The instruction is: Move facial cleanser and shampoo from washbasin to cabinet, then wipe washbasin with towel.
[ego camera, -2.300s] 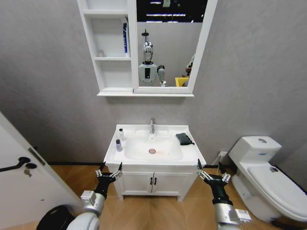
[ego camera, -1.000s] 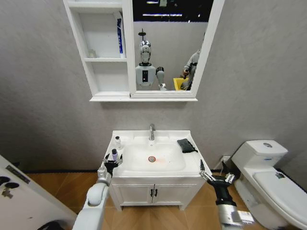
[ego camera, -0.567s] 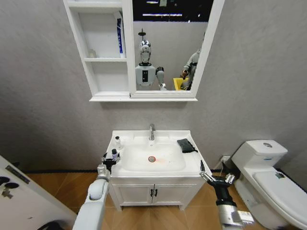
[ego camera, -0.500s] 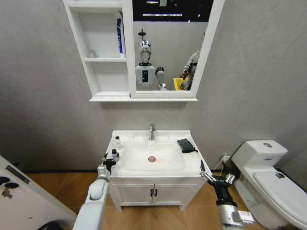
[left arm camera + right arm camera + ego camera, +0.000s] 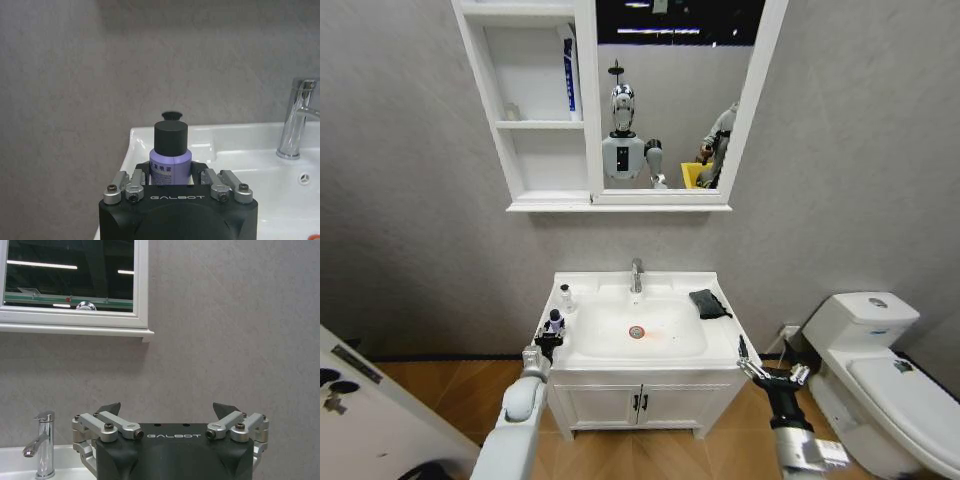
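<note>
Grey wall behind, the washbasin (image 5: 720, 345) carries an upright purple bottle (image 5: 170, 165), cap up, clamped by the left gripper (image 5: 170, 176); right gripper (image 5: 170, 412) spread apart.

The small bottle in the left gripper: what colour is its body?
Lilac body, black cap; clearest in the left wrist view.

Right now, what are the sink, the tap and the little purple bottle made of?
The washbasin looks like glossy white ceramic. The tap is shiny chrome metal, mirror-like. The purple bottle, gripped by the left end effector, seems plastic with a matte black cap.
</note>
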Available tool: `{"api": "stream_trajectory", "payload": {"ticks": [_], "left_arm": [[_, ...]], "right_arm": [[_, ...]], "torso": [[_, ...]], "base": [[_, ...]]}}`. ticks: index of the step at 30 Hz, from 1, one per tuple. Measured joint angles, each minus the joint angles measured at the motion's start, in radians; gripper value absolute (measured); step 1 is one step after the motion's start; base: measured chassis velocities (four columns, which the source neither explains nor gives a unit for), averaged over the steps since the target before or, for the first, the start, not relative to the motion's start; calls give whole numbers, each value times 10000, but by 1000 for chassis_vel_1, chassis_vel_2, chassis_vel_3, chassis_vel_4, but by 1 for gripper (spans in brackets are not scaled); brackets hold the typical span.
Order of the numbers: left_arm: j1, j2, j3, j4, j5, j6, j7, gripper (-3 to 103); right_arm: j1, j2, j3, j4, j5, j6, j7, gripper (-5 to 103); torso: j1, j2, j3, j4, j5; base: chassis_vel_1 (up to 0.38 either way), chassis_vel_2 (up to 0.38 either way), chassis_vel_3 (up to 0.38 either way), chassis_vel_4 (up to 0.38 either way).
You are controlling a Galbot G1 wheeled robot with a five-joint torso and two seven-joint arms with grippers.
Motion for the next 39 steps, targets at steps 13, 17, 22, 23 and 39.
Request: {"api": "stream_trajectory", "payload": {"ticks": [13,17,22,23,39], "left_arm": [[-2248,3806,1040,-2296,-4298,1831,-883,42],[-3809,5461,1653,-2347,-5980,2594,-1090,42],[-6291,7124,2691,-1822,-8013,4049,-1285,42],[-7043,7427,3071,-1578,-8420,4254,-1180,42],[-12850,6463,6522,1997,-9772,5372,-1499,42]], "right_arm": [[22,-105,14,80,17,-46,41,100],[19,-70,41,51,12,-44,55,100],[-2,-5,46,-23,7,35,62,100],[-26,-1,71,-53,9,87,59,100],[-183,11,155,-270,169,390,47,100]], "torso": [[0,0,-1,-1,0],[0,0,0,-2,1],[0,0,0,2,2],[0,0,0,1,3],[0,0,1,-2,2]], "base": [[0,0,0,0],[0,0,0,0],[0,0,0,0],[0,0,0,0],[0,0,0,0]]}}
